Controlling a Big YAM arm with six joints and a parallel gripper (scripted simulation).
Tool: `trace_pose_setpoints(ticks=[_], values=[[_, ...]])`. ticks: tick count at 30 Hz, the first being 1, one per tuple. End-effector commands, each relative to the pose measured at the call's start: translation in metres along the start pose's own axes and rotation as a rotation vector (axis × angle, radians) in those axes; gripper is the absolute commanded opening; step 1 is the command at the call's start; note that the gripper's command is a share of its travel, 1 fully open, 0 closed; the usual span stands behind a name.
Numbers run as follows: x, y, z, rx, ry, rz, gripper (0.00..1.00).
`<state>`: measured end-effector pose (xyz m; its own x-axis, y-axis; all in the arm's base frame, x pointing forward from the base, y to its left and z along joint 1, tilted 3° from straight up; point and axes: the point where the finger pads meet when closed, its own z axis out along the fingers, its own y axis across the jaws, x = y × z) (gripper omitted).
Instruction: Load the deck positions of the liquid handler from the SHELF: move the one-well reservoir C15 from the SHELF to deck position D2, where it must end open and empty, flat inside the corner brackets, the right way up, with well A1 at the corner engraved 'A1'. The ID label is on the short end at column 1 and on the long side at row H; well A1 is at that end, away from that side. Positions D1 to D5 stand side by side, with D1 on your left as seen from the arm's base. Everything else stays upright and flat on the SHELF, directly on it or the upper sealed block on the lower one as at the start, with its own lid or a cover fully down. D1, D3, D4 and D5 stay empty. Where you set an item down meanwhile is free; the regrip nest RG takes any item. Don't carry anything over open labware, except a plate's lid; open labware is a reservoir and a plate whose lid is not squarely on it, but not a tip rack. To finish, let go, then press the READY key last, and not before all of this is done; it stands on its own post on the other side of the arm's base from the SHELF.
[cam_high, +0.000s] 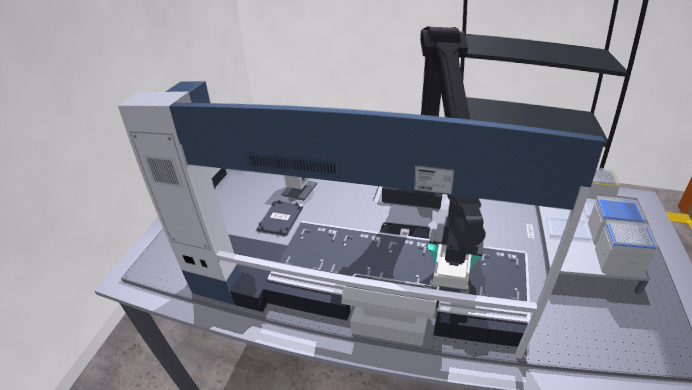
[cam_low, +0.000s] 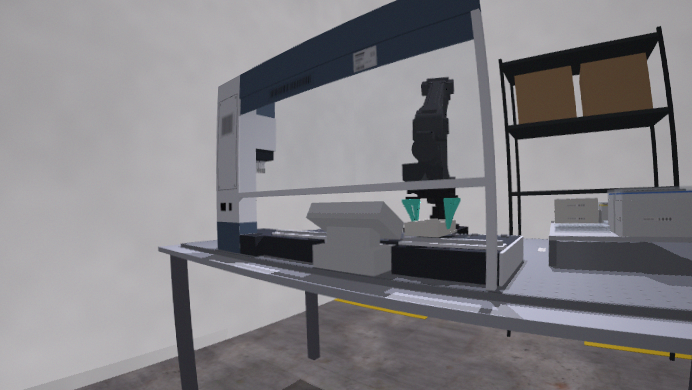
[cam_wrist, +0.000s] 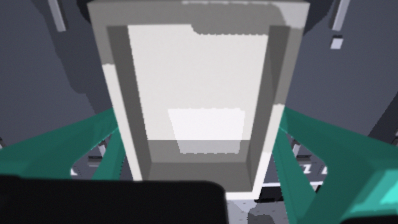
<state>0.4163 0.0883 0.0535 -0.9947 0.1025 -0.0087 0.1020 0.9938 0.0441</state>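
Taking the liquid handler's dark grey deck plate (cam_high: 350, 250) as my landmark and reading the top view from left to right: off its left end stands the pale grey side tower (cam_high: 165, 185) of the handler's frame, and the long dark blue crossbeam (cam_high: 350, 145) runs from that tower over the whole deck. Behind the deck's left end a small black square pad (cam_high: 280, 217) lies flat on the grey perforated worktop (cam_high: 600, 330).

Toward the right part of the deck, my black arm (cam_high: 442, 75) reaches down from behind the crossbeam. My pincer (cam_wrist: 200, 150) is clamped on the white open-topped one-well reservoir (cam_high: 452, 272), one teal finger (cam_wrist: 65, 150) against each of its long sides. From the wrist, the single well looks open and I see nothing in it. The reservoir is low over the deck, between small pale corner brackets (cam_wrist: 336, 41); from the side it sits right at the deck surface, but I cannot tell whether it touches. I cannot read which position this is.

Beyond the deck's right end, a low grey shelf platform (cam_high: 575, 267) carries pale grey boxes with blue-rimmed tops (cam_high: 627, 235). Behind that, a tall black shelving rack (cam_high: 622, 75) stands by the wall.
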Motion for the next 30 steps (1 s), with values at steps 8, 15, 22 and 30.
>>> trace_pose_setpoints(ticks=[8,15,22,30], values=[[-0.004,0.009,0.002,-0.008,-0.020,0.000,0.00],[-0.003,0.008,0.005,-0.007,-0.017,0.001,0.00],[-0.002,0.008,0.008,-0.007,-0.015,0.001,0.00],[-0.006,0.009,0.005,-0.010,-0.024,0.000,0.00]])
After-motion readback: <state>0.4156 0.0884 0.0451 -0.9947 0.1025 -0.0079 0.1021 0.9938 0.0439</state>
